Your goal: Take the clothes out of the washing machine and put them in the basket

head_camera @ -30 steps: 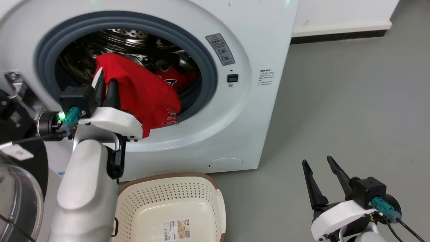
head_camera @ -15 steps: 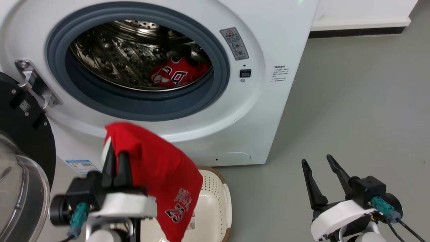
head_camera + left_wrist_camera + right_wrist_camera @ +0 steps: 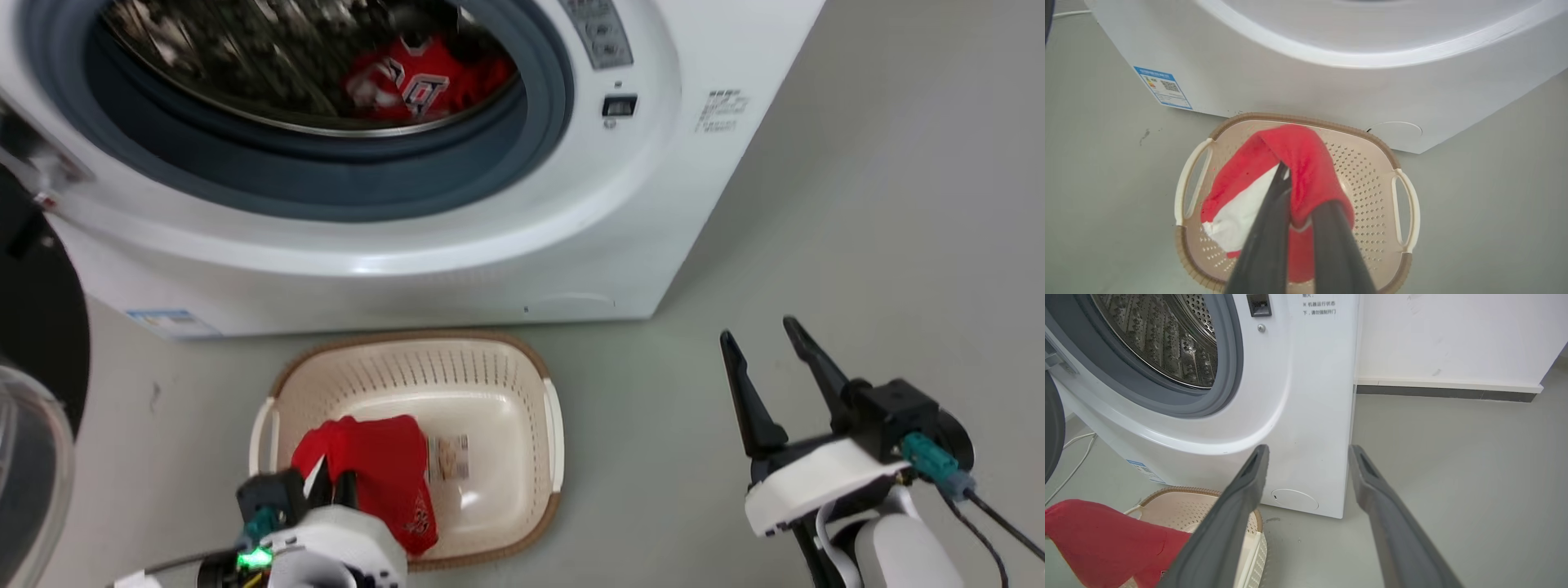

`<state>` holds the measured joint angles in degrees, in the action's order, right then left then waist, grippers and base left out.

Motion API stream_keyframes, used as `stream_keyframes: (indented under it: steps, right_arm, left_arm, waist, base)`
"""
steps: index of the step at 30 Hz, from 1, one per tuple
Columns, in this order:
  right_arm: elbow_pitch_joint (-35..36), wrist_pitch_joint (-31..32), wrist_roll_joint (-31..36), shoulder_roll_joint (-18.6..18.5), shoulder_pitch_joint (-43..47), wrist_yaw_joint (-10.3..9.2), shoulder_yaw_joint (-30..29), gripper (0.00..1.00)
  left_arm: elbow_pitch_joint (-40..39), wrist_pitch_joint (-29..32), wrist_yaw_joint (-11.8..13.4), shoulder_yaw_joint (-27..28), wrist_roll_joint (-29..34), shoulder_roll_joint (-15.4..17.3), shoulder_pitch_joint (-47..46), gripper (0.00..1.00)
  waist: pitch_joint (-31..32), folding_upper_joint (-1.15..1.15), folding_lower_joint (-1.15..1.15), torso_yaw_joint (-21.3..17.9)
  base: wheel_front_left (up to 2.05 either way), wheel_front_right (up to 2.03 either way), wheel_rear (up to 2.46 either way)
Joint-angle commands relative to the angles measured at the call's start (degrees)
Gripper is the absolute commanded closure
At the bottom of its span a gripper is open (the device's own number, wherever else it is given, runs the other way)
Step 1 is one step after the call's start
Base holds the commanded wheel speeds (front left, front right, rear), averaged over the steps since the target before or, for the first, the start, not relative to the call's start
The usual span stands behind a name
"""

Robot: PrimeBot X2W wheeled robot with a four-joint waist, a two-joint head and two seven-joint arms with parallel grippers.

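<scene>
My left claw (image 3: 1297, 192): pinching a red garment (image 3: 1302, 151) over the basket (image 3: 1306, 120), so letting go drops it inside.
My right claw (image 3: 759, 331): spread, empty, parked aside.
Washer (image 3: 490, 245): another garment (image 3: 408, 73) lies inside.

Head view: high, facing forward and steeply down. Covers the lower door opening of the washing machine (image 3: 490, 245), the basket (image 3: 408, 367) on the floor (image 3: 816, 204), and the left end effector (image 3: 333, 478) and right end effector (image 3: 758, 328) at the bottom edge.
Left wrist view: close above the basket, looking down along its own fingers (image 3: 1274, 245) toward the machine's base.
Right wrist view: low, off to the right, facing the machine's front and the wall (image 3: 1453, 335) beyond.
Shared by all three: machine front, basket, red garment (image 3: 384, 457).
</scene>
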<state>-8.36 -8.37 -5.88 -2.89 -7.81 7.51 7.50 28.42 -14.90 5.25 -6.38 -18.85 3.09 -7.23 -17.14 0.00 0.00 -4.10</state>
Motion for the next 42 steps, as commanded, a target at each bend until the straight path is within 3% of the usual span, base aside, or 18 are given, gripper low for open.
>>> stream_keyframes:
  steps: [1,11,19,25,26,27,28,36,42]
  right_arm:
    - [0.3,-0.4,-0.1,0.0,-1.2,-0.04,0.1,0.00]
    - [-0.5,-2.1,-0.7,0.0,-7.4,-0.04,2.4,0.00]
    - [-2.4,-4.2,-2.1,0.0,-11.2,-0.04,3.6,0.00]
    - [-4.7,-5.6,-3.0,0.0,-12.9,-0.04,4.4,0.00]
    - [-5.2,-5.7,-3.1,0.0,-13.2,-0.04,4.6,0.00]
    - [-5.6,-5.9,-3.2,0.0,-13.5,-0.04,4.7,0.00]
    - [-6.0,-6.0,-3.2,0.0,-13.6,-0.04,4.7,0.00]
    - [-9.3,-6.6,-2.1,0.0,-10.8,-0.04,3.7,0.00]
    - [-9.7,-6.1,-1.1,0.0,-6.8,-0.04,1.9,0.00]
  left_arm:
    - [1.6,-0.3,-0.2,0.4,-0.2,0.0,-2.2,1.00]
    - [28.2,-0.3,-1.0,1.3,-3.9,-0.2,-20.0,1.00]
    - [40.4,0.8,0.5,0.0,-4.6,0.0,-29.9,1.00]
    - [43.8,1.6,0.6,0.1,-5.2,1.1,-32.4,1.00]
    - [44.0,1.7,0.4,0.0,-5.2,1.1,-32.4,0.84]
    - [44.2,1.6,0.4,-0.1,-5.1,1.2,-32.3,0.10]
    - [44.4,1.6,0.3,-0.2,-5.2,1.3,-32.1,0.00]
    - [43.8,-0.1,-2.4,-2.5,-3.5,0.9,-27.4,0.00]
    - [30.4,-0.3,-1.9,-1.7,-1.0,0.6,-18.7,0.00]
  waist:
    - [-4.0,0.00,0.00,-0.6]
    - [-16.5,0.00,0.00,-3.0]
    - [-24.6,0.00,0.00,-5.7]
    - [-26.4,0.00,0.00,-6.2]
    - [-26.2,0.00,0.00,-6.1]
    - [-25.7,0.00,0.00,-6.1]
    - [-25.2,0.00,0.00,-6.0]
    - [-14.0,0.00,0.00,-4.1]
    - [-4.8,0.00,0.00,-1.9]
  base:
    - [0.00,0.00,0.00]
    - [0.00,0.00,0.00]
    - [0.00,0.00,0.00]
    - [0.00,0.00,0.00]
    - [0.00,0.00,0.00]
    - [0.00,0.00,0.00]
    - [0.00,0.00,0.00]
    - [0.00,0.00,0.00]
    - [0.00,0.00,0.00]
